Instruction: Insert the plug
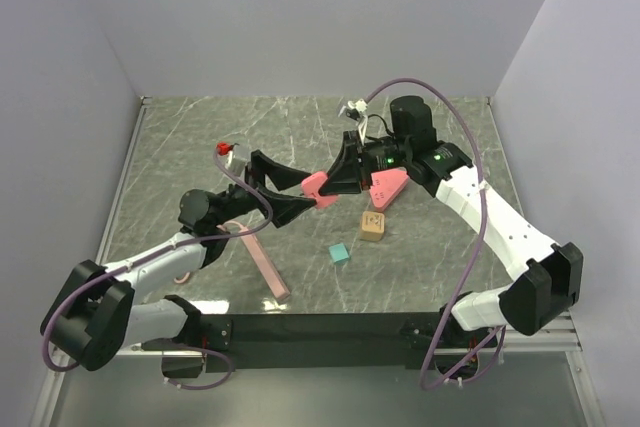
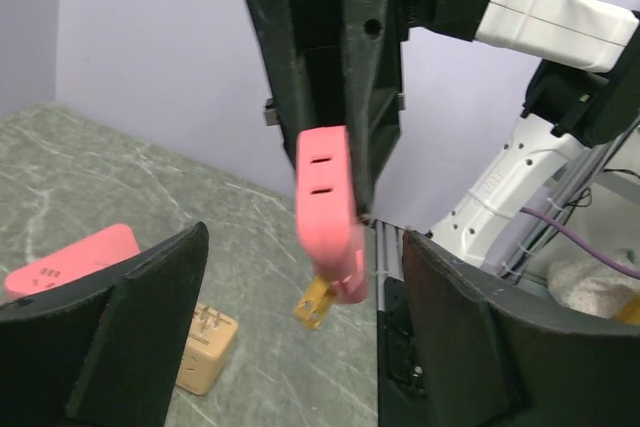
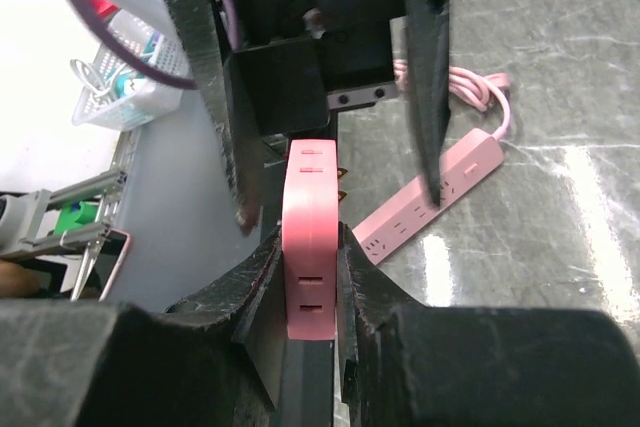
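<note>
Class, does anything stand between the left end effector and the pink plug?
Nothing visible does. The pink plug, gripped by the right end effector, hangs in the open gap of the left end effector, with clear space to each of its fingers. The tan adapter lies below on the table, aside.
</note>
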Robot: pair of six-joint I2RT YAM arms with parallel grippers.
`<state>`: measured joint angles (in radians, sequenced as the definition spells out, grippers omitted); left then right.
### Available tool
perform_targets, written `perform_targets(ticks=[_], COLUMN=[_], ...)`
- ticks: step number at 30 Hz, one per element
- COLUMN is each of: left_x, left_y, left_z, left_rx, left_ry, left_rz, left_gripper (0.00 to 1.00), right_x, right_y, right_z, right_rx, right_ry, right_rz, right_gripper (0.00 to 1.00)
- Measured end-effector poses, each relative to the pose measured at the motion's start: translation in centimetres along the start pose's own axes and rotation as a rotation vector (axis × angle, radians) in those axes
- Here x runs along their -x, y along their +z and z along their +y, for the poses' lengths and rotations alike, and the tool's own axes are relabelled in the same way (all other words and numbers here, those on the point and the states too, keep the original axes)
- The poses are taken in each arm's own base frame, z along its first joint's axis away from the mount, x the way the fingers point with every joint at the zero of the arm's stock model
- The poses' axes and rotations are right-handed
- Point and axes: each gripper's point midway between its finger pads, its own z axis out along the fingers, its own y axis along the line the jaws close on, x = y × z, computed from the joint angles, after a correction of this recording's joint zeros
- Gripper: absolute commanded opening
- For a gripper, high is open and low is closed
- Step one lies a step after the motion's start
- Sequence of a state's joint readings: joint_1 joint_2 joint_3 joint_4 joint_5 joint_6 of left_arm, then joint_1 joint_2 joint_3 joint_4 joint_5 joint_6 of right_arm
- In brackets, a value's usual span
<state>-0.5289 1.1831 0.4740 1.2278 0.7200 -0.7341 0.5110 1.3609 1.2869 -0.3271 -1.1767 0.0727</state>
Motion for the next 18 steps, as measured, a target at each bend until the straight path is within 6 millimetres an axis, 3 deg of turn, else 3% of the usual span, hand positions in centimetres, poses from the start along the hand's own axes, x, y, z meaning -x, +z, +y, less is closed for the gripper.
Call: perform_targets(ticks=[6,8,18], left_x=[-1.0,-1.2,-1.5], left_y=[0.7,1.0,1.0], left_z=[-0.8,-1.1,-0.4], left_rx=[-0.036,-0.045,-0.001], left_ry=[-0.036,-0.043,-0.053], left_rz=[0.031,0.039,0.054], left_gripper=[0.55,0.52,0.15], right_x=[-0.3,-0.2,-0.2], right_y=[0.4,0.4,0.4], right_z=[-1.0,-1.1,-1.2], right_rx=[-0.026,-0.034,-0.059], right_ry=[0.018,0.02,0.033], right_rz=[0.007,0.006,0.003], right_gripper=[0.0,0.0,0.0])
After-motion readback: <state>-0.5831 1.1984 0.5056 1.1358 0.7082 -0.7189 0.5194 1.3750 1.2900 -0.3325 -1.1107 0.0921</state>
